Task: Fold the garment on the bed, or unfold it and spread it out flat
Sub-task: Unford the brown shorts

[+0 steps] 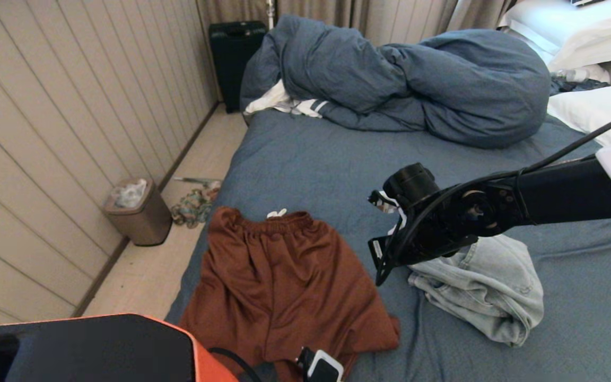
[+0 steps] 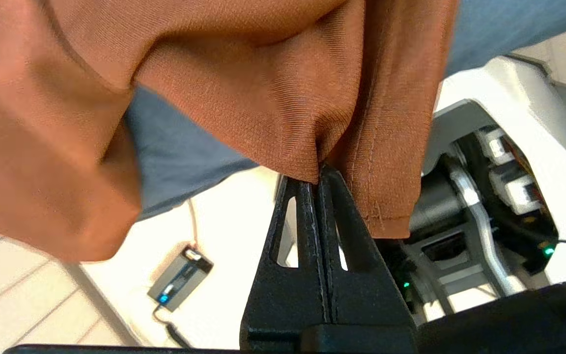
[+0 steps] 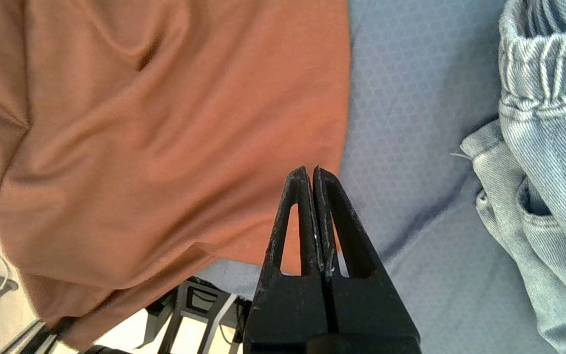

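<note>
The garment, rust-brown shorts (image 1: 279,281), lies spread on the near left part of the bed (image 1: 311,159), waistband toward the far side. My left gripper (image 2: 318,169) is shut on a fold of the shorts (image 2: 273,98) near a stitched leg hem, at the bed's near edge; the cloth drapes over the fingertips. In the head view only a bit of the left wrist (image 1: 320,367) shows at the bottom. My right gripper (image 3: 311,169) is shut and holds nothing, hanging above the sheet by the shorts' (image 3: 165,123) right edge.
Crumpled light-blue jeans (image 1: 486,286) lie right of the shorts under the right arm (image 1: 496,207). A bunched blue duvet (image 1: 417,79), white pillows (image 1: 576,32) and a white striped cloth (image 1: 284,103) fill the far end. A bin (image 1: 138,212) and black suitcase (image 1: 234,53) stand by the wall.
</note>
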